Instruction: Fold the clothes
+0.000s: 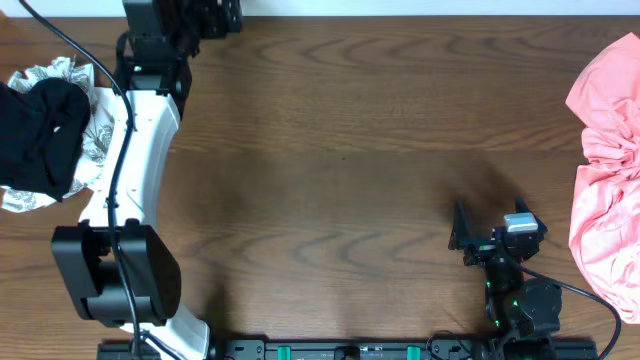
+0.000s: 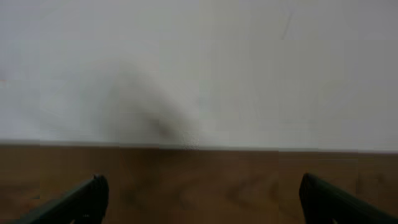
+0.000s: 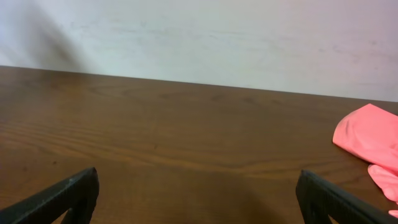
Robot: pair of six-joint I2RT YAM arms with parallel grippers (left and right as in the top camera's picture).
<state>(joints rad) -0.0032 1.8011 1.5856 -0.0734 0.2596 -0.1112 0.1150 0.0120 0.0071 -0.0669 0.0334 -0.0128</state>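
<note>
The clothes lie in two heaps at the table's ends. A black garment (image 1: 40, 130) sits on a white-grey patterned piece (image 1: 98, 135) at the left edge. A crumpled salmon-pink tee (image 1: 610, 150) fills the right edge and also shows in the right wrist view (image 3: 367, 134). My left gripper (image 2: 202, 202) is open over the table's far edge, facing the wall and holding nothing. My right gripper (image 1: 490, 228) (image 3: 199, 196) is open low over bare wood near the front right, left of the pink tee and apart from it.
The left arm's white link (image 1: 135, 150) runs from its front-left base along the black garment's right side to the far edge. A white wall (image 3: 217, 37) stands behind the brown wooden table (image 1: 330, 170). A black rail (image 1: 350, 350) runs along the front edge.
</note>
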